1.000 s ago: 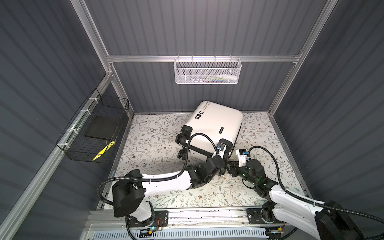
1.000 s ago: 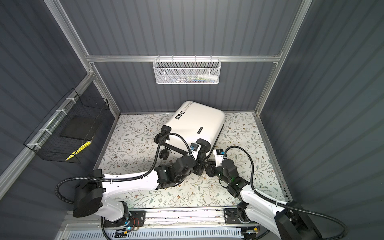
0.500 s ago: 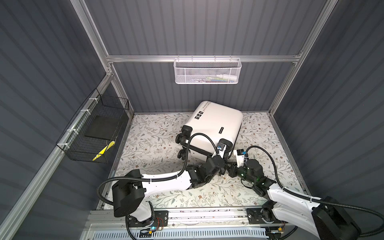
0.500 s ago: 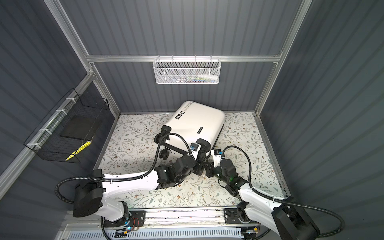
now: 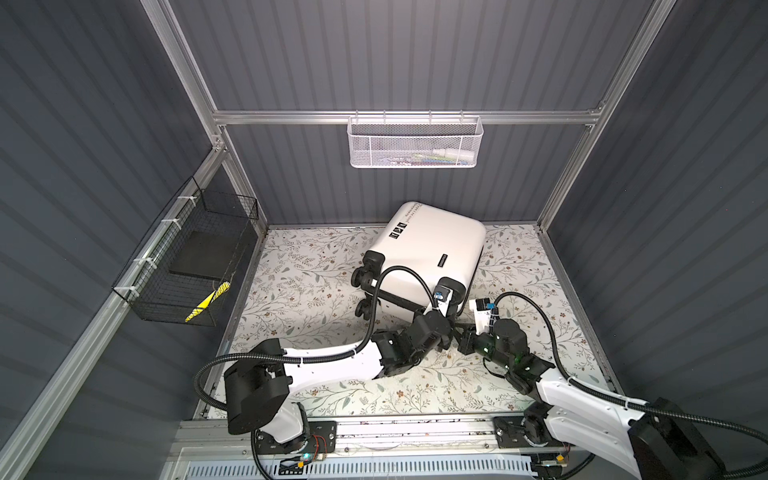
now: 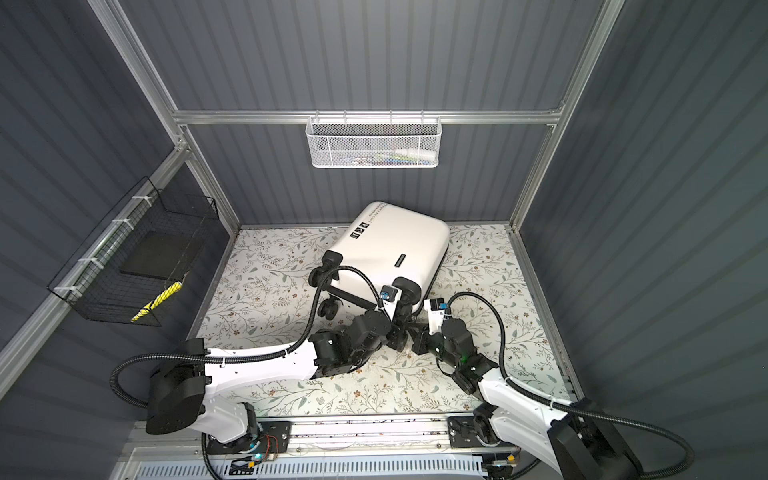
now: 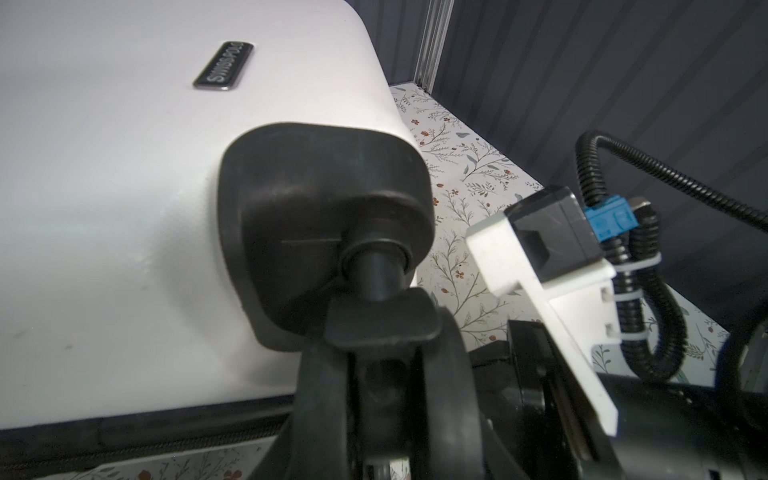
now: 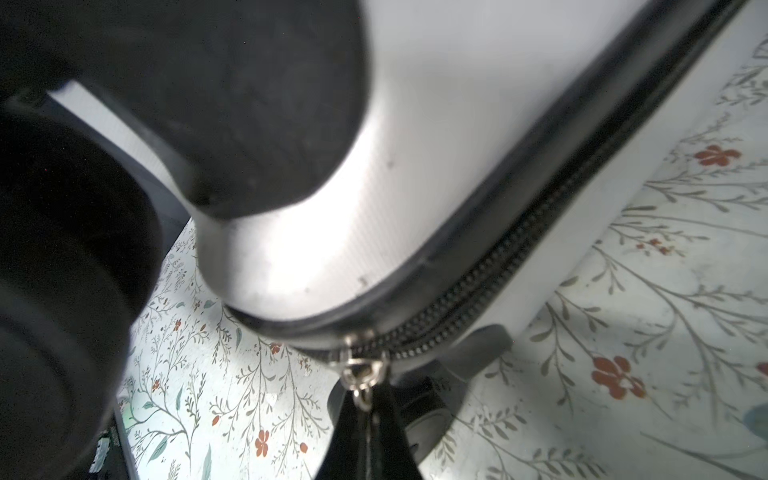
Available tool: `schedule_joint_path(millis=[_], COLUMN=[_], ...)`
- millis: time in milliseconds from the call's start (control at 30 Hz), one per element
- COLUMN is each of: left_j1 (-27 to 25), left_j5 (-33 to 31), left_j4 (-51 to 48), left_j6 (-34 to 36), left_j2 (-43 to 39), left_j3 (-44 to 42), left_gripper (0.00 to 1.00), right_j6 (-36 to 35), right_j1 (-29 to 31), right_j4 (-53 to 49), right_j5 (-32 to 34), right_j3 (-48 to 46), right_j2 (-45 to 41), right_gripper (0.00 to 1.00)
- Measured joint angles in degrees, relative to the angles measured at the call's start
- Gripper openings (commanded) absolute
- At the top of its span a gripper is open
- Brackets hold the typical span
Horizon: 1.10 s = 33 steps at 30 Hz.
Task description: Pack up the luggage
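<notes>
Evidently early days: luggage point(image 5: 432, 245) lying closed on the floral worktop point(image 5: 307, 291), toward the back wall, wheels turned to the arms. Zipper point(image 8: 478, 299) meshed along the visible stretch of seam, so no opening yet and nothing packed. Right gripper point(image 8: 368, 415) clenched on the zipper pull point(image 8: 363, 382), fingers point(image 8: 345, 457) pinching its tab. Left gripper point(image 5: 444, 313) right at a spinner wheel point(image 7: 455, 374); cannot tell whether clamped or loose. Left to do, apparently: unzipping, lifting the lid, loading, perhaps from the white mesh basket point(image 5: 413, 143) or black wire basket point(image 5: 195, 266), then closing.
</notes>
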Motion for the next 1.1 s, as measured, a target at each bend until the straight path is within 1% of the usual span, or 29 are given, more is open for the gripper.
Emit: schedule_joint_path(millis=[133, 300, 433, 567, 700, 800, 900, 1100], left_j1=[0.0, 0.0, 0.0, 0.0, 0.0, -0.1, -0.2, -0.2], left_j5=[0.3, 0.6, 1.1, 2.2, 4.2, 5.6, 6.5, 7.8], left_j4=[0.1, 0.3, 0.4, 1.1, 1.1, 1.1, 1.1, -0.9], left_j6=[0.0, 0.0, 0.0, 0.0, -0.1, -0.5, -1.1, -1.9], left_j2=[0.0, 0.0, -0.1, -1.1, -4.0, -6.8, -9.7, -16.9], left_j3=[0.0, -0.2, -0.3, -1.6, -4.2, -6.7, -9.3, -14.4], left_gripper=[0.00, 0.00, 0.00, 0.00, 0.00, 0.00, 0.00, 0.00], right_j6=[1.5, 3.6, 5.3, 6.8, 7.7, 8.1, 8.8, 10.7], right_j1=[0.0, -0.6, -3.0, -6.3, -10.0, -13.1, -15.4, -22.2], right_j4=[-1.8, -2.3, -1.6, -0.7, -0.1, 0.4, 1.5, 3.7], right_j5=[3.4, 7.0, 7.6, 6.3, 4.3, 3.0, -0.4, -4.5], right_j3=[-0.6, -0.7, -0.6, 0.5, 2.1, 3.5, 4.1, 6.3], right_j2=[-2.3, -2.8, -2.0, 0.1, 3.1, 5.8, 8.3, 13.0], right_gripper=[0.00, 0.00, 0.00, 0.00, 0.00, 0.00, 0.00, 0.00])
